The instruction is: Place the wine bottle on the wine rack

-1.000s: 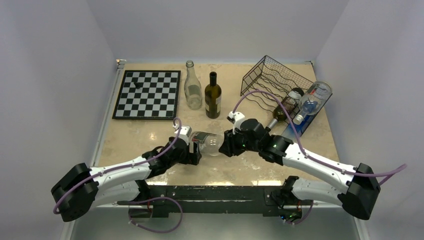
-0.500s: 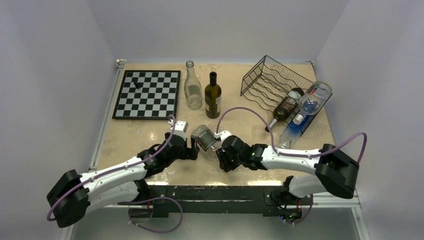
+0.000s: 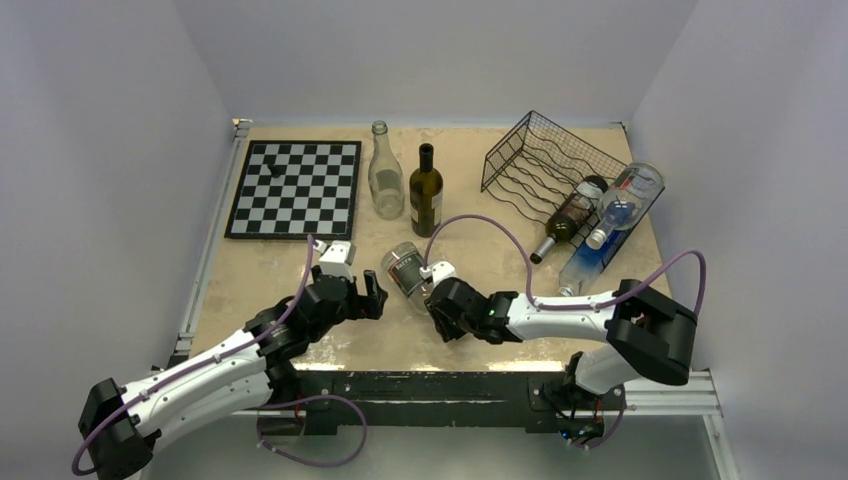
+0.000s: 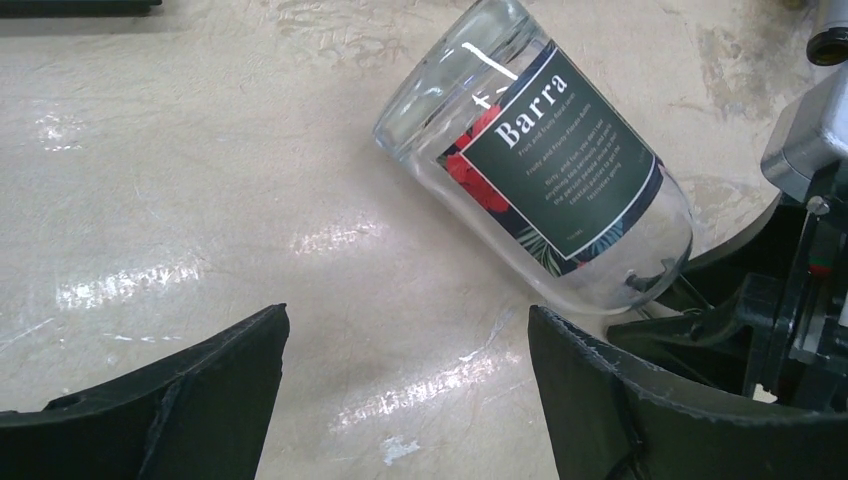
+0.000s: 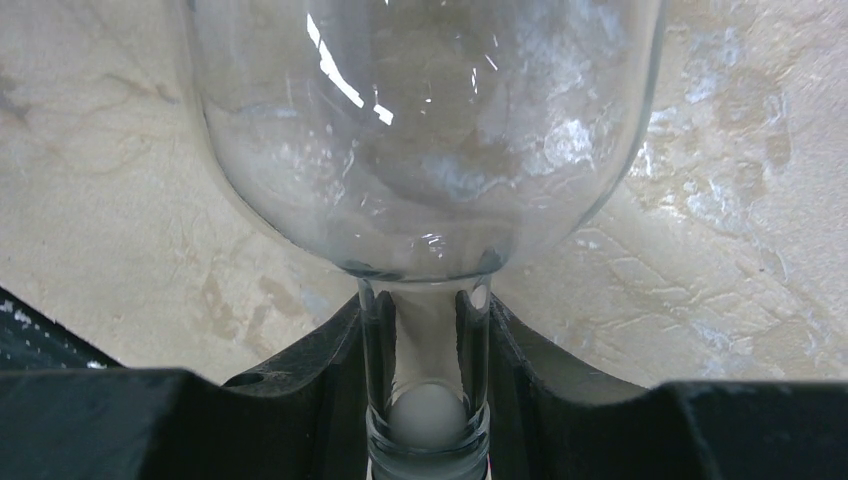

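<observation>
Right gripper's (image 3: pixel 432 298) bottle (image 3: pixel 405 270), dark bottle (image 3: pixel 426 195) beyond

1. Top camera: high behind the table's (image 3: pixel 240 270) near edge, facing 12 o'clock, far away.
2. Left wrist camera: close; clear bottle (image 4: pixel 550 160) at 1 o'clock.
3. Right wrist camera: very close on this same bottle.

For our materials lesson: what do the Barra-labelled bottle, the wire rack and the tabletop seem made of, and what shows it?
The clear bottle: glass, glossy; the table shows through it and bright highlights streak it. The wine rack: thin black wire, likely coated metal, fairly matt. The table: glossy beige veined surface, polished stone or a marble-look laminate; lights reflect off it.
</observation>
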You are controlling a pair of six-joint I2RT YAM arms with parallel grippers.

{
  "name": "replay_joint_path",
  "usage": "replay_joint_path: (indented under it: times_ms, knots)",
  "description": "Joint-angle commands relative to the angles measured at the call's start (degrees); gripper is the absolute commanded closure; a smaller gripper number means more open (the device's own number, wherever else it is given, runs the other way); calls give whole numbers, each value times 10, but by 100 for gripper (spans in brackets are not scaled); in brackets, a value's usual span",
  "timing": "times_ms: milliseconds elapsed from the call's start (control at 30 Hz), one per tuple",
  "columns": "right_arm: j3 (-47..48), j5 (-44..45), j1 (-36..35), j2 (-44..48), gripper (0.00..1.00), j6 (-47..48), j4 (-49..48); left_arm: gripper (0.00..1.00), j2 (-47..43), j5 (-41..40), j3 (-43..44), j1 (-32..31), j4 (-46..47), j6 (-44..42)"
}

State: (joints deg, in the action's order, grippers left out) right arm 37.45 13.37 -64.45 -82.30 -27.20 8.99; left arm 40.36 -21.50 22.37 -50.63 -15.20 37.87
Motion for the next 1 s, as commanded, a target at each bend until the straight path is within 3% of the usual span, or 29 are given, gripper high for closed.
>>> replay_joint_path:
  times_ms: [0, 233, 433, 600, 800, 967]
  knots:
    - [11, 57, 3, -28, 62, -16, -26, 7, -26, -19, 26, 4, -21, -13]
    - [39, 86, 3, -47, 40, -28, 2, 7, -41, -24, 22, 4, -30, -11]
    - [92, 112, 3, -79, 40, -16, 44, 6, -43, -24, 24, 4, -35, -10]
    - [132, 123, 3, -126, 58, -23, 73, 6, -46, -21, 22, 4, -32, -12]
    - [136, 138, 3, -149, 97, -56, 89, 6, -44, -16, 18, 4, -30, -10]
    - [153, 147, 3, -151, 100, -37, 111, 6, -48, -15, 22, 4, -32, -14]
